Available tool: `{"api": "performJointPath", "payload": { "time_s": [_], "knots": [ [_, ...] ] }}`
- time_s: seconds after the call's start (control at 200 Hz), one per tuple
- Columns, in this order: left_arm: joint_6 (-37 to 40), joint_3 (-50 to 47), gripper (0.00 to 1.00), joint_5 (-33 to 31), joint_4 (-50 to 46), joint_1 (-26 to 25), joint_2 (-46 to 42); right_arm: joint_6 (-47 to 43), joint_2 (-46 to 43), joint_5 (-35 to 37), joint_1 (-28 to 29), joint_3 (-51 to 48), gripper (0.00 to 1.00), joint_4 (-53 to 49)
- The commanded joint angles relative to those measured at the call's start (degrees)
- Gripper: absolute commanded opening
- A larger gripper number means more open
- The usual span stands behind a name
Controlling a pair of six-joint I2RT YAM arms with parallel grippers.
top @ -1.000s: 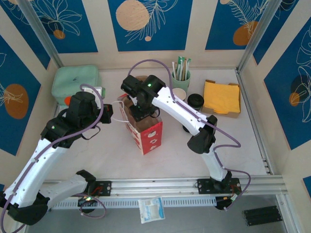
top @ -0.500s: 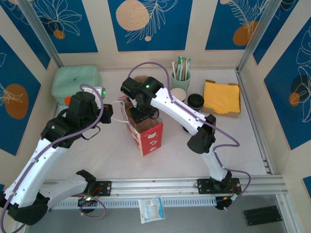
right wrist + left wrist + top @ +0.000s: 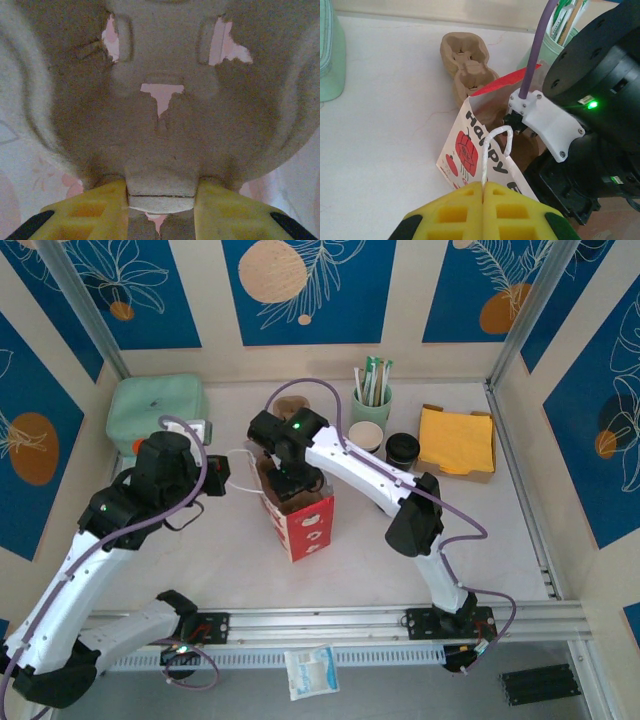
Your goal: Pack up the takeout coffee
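Locate red-and-white paper bag (image 3: 305, 525) at frame centre. Find left gripper (image 3: 483, 187) pinched shut on white string handle (image 3: 484, 160), right gripper (image 3: 160, 190) inside bag, clamping brown moulded-pulp carrier (image 3: 160, 125). Locate small black-lidded paper takeout coffee cup (image 3: 402, 448) right of centre: upright, lid up, axis vertical, rightward of right gripper, nearer right arm.

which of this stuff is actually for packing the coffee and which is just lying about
In the job: lidded coffee cup; paper bag; bag handle, pinched in left tool; pulp carrier, gripped by right tool in the bag.
Lying about: straw pot; yellow napkins; mint box; spare carrier; lidless cups.
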Motion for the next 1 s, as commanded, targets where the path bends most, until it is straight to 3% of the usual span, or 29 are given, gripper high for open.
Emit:
{"api": "performJointPath", "payload": {
  "time_s": [0.0,0.995],
  "knots": [
    [-0.4,-0.6,0.0,0.2,0.4,0.5,-0.6,1.6,0.1,-0.5,0.5,-1.6,0.35,0.9],
    [-1.1,-0.8,0.0,0.6,0.1,0.5,-1.4,5.0,4.9,-3.1,-0.8,-17.9,0.39,12.5]
  ]
}}
